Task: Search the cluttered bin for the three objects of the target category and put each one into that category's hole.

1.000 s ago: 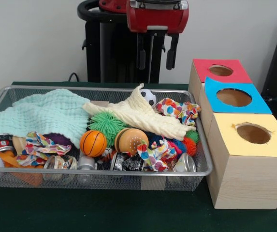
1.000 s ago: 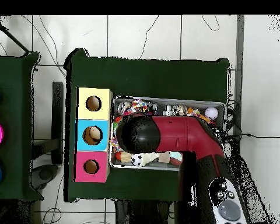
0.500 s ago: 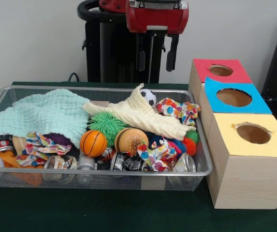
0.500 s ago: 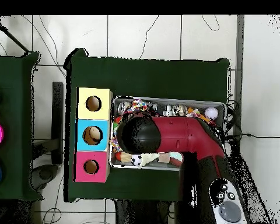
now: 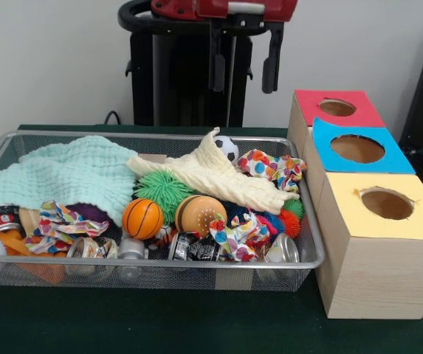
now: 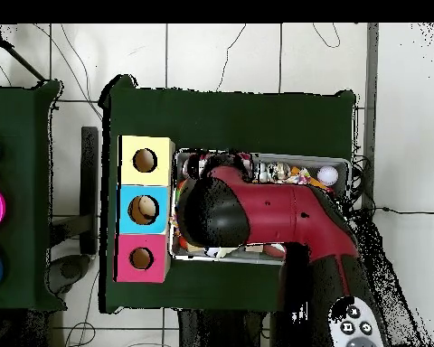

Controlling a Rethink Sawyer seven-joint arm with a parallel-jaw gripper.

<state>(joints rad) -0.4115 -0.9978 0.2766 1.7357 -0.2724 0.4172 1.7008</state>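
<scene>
A: Where's the end effector (image 5: pixel 242 65) on your feed?

B: I see it hanging high above the back of the wire bin (image 5: pixel 311 254), two dark fingers (image 5: pixel 272 66) pointing down and standing apart with nothing between them; it touches nothing in the bin

A: And from above?

B: From overhead the red arm (image 6: pixel 275 212) covers most of the bin, so I can only make out a strip of clutter along the far edge and a pale ball (image 6: pixel 326 174) at one end

A: What's in the bin itself?

B: A mint green cloth (image 5: pixel 67 175) spread over the left part; a cream knitted cloth (image 5: pixel 215 177) lying diagonally across the middle; a green spiky ball (image 5: pixel 162 188) just under it; a small basketball (image 5: pixel 142 218) beside a toy hamburger; a little soccer ball (image 5: pixel 227 148) at the back rim; patterned rags (image 5: pixel 274 168) to the right; crushed cans (image 5: pixel 193 248) along the front wall

A: And the holes?

B: Three boxes stand in a row on the green bench (image 5: pixel 159 324), just right of the bin; the red-topped box (image 5: pixel 335 108) farthest back, the blue-topped box (image 5: pixel 357 147) in the middle, the yellow-topped box (image 5: pixel 384 203) nearest the camera, each with a round hole on top; which category is wanted I cannot tell
</scene>
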